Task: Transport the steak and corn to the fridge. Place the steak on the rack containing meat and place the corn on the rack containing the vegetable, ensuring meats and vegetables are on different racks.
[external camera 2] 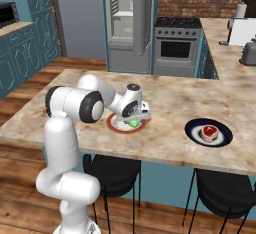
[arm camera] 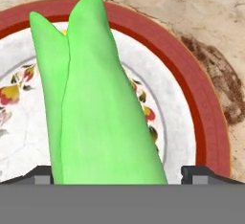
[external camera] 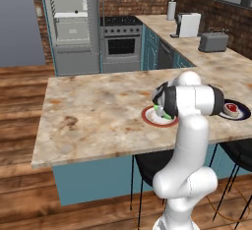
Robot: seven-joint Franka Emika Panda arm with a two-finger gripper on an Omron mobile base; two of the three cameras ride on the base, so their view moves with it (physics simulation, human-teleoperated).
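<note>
The corn (arm camera: 95, 98) is a bright green husked ear lying on a red-rimmed white plate (arm camera: 201, 103) on the island counter. My gripper (arm camera: 122, 177) hangs low over it, open, one finger tip on each side of the ear's near end. From the base cameras, the gripper (external camera 2: 136, 119) covers most of the corn (external camera 2: 133, 123). The steak (external camera 2: 208, 132), red with a pale rim, rests on a dark blue plate (external camera 2: 192, 128) to the right. The fridge (external camera: 74, 22) stands open at the far end, with white shelves. A dark speck (external camera: 76, 12) lies on one shelf; the vegetable is too small to make out.
A steel oven (external camera: 120, 44) stands beside the fridge. A toaster (external camera: 213, 41) and a white appliance (external camera: 188, 25) sit on the back counter at the right. Black stools (external camera 2: 110, 170) are tucked under the island's near edge. Wooden floor runs left of the island toward the fridge.
</note>
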